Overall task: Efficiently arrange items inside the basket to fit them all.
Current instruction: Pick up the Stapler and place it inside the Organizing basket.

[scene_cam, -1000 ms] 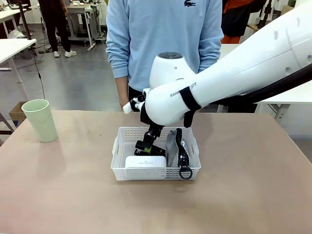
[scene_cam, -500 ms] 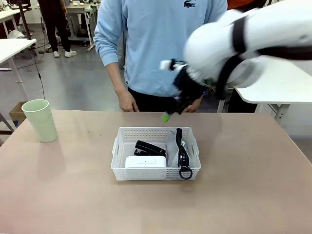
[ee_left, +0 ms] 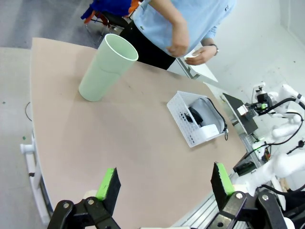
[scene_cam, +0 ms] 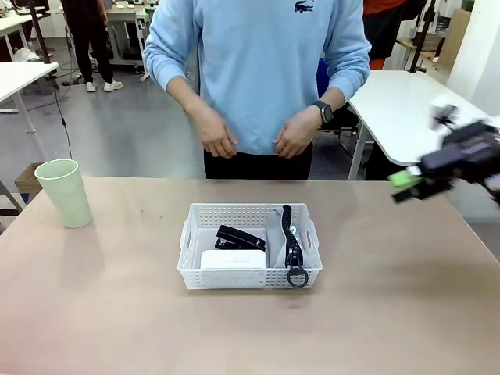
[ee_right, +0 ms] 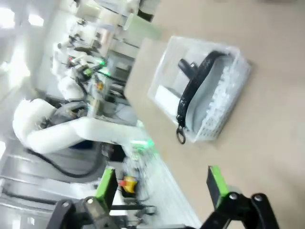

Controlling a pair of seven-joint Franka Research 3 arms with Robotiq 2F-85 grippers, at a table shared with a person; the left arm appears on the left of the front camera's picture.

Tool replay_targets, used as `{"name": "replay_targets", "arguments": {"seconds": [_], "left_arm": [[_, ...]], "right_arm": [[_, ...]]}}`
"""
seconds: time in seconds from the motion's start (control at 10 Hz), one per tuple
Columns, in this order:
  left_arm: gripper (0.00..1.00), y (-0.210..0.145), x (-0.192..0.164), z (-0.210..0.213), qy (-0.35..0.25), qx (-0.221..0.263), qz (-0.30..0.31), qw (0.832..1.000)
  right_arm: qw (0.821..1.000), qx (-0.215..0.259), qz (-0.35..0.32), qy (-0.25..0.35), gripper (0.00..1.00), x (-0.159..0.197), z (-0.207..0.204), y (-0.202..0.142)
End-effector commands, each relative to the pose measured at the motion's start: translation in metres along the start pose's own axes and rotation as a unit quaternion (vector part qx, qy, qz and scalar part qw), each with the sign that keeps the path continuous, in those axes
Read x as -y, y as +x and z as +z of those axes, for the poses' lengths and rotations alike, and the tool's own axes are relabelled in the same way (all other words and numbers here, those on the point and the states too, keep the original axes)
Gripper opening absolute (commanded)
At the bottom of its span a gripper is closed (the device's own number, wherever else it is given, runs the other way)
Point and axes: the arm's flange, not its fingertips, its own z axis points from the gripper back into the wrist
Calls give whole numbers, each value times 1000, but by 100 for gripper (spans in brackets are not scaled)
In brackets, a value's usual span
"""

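Brown tabletop (scene_cam: 391,297) holds the shallow white plastic basket (scene_cam: 250,279) with holes in its sides. Inside it, the grey zip pouch (scene_cam: 273,230) stands on its edge against the right wall, likely to save room. That leaves space on the left for the white rounded device (scene_cam: 233,258), with the small black object (scene_cam: 240,237) just behind it. The pale green cup (scene_cam: 64,193) stands upright on the table, well apart from the basket, so it is not packed yet. The right gripper (scene_cam: 402,186) hangs off to the right, jaws wide apart, holding nothing. The left gripper (ee_left: 164,181) is wide apart and empty too.
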Motion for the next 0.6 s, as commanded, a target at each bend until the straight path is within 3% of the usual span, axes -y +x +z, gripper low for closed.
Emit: {"name": "replay_targets", "arguments": {"seconds": [0.0,0.3,0.4,0.5], "left_arm": [[100,-1,2,-2,-6,12,-7,1000],[100,-1,2,-2,-6,12,-7,1000],[100,-1,2,-2,-6,12,-7,1000],[100,-1,2,-2,-6,12,-7,1000]], "right_arm": [[990,82,-69,93,100,38,33,-17],[958,162,-120,203,100,98,78,-79],[952,176,-124,216,100,113,83,-91],[958,169,-118,201,100,122,81,-93]]}}
